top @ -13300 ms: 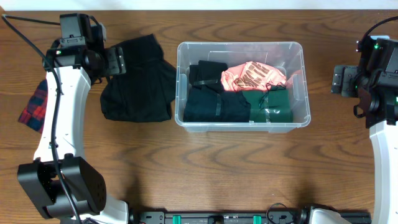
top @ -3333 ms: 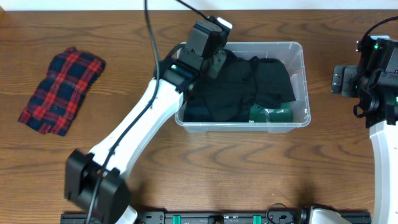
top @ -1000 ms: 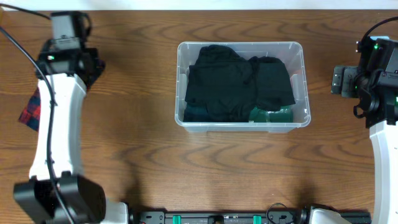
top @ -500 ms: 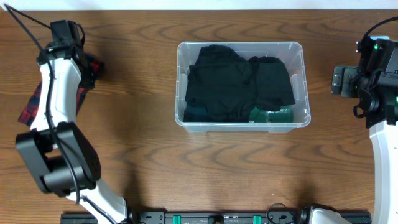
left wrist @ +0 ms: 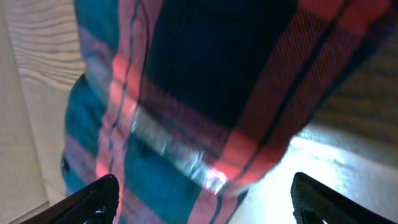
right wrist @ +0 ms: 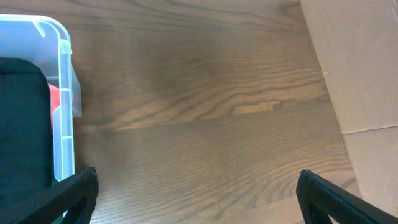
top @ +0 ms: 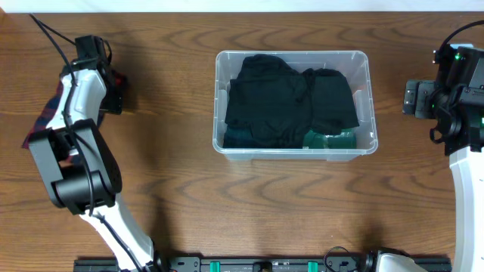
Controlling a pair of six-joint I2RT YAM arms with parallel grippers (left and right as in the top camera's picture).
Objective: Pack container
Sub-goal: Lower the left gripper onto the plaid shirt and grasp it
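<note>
The clear plastic container (top: 295, 54) stands at the table's middle back, filled with black garments (top: 280, 98) and a green one (top: 330, 140) at its front right. At the far left lies a red and dark blue plaid cloth (top: 43, 117), mostly covered by my left arm. My left gripper (top: 113, 94) hovers just over it. In the left wrist view the cloth (left wrist: 186, 93) fills the frame, blurred, and the left gripper (left wrist: 205, 200) stands open with nothing gripped. My right gripper (right wrist: 199, 199) is open over bare wood, right of the container's corner (right wrist: 62, 93).
The wooden table (top: 227, 196) stretches in front of the container. My right arm (top: 457, 91) stays at the right edge. A pale floor strip (right wrist: 360, 68) shows beyond the table's right edge. A black rail (top: 265, 264) runs along the front.
My left arm has twisted and dropped closer over the plaid cloth at the far left, its gripper still open. The right arm and the container's contents have not moved.
</note>
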